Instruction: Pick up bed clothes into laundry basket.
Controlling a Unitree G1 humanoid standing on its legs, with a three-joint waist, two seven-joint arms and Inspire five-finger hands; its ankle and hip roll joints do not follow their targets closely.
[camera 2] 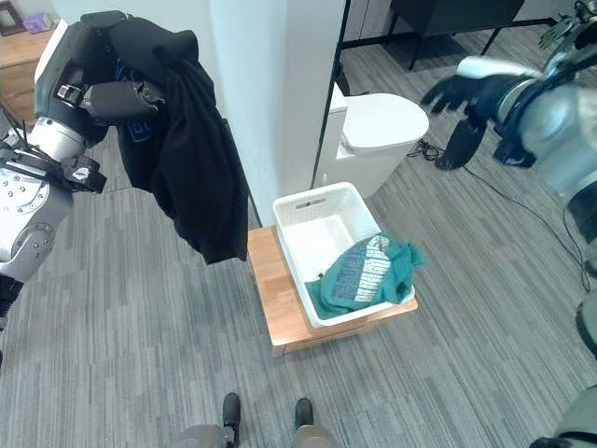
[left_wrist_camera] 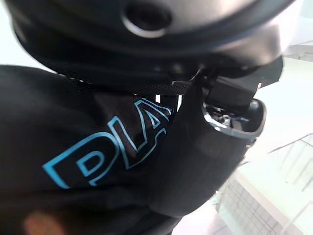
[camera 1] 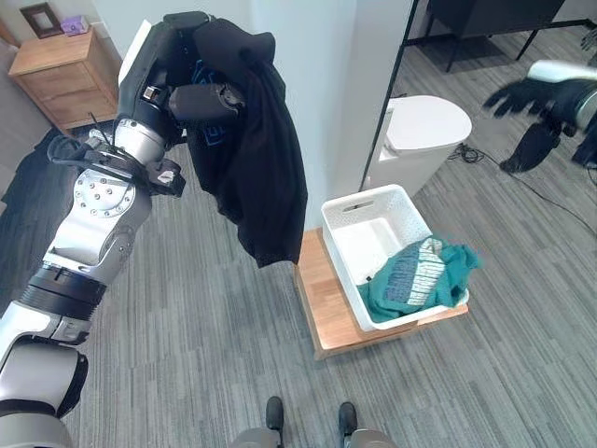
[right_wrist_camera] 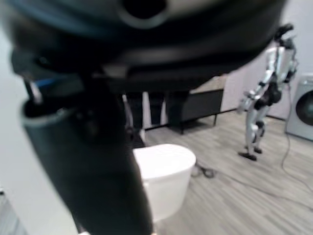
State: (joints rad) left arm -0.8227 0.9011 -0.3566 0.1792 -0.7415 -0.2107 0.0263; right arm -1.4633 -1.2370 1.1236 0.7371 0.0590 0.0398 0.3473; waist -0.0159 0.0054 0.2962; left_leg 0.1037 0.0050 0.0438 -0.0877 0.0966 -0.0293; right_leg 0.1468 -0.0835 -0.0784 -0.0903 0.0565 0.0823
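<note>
**Black top held high, one garment already in the basket**

The left hand (camera 1: 201, 98) is raised well above the floor with its fingers curled round a black top (camera 1: 256, 177), which hangs down in a long fold beside a white pillar (camera 2: 270, 84). The left wrist view shows the same cloth bunched against the hand, blue lettering across it. The top hangs near the basket (camera 1: 359, 213) but off to its left, not over it.

The white basket stands on a small wooden stand (camera 1: 322, 303) on the grey carpet. A teal garment (camera 1: 420, 275) lies in its near end, partly draped over the rim. So one piece looks delivered, and the black top is lifted but not yet dropped in; it has to be carried over the basket and let go.

The right hand (camera 2: 457, 98) hangs out to the right, well apart from the basket, fingers spread and holding nothing.

The bed is not visible, so I cannot tell whether more clothes are left. How much of the basket's floor the teal garment covers is hard to judge. A white toilet stands behind the basket.
</note>
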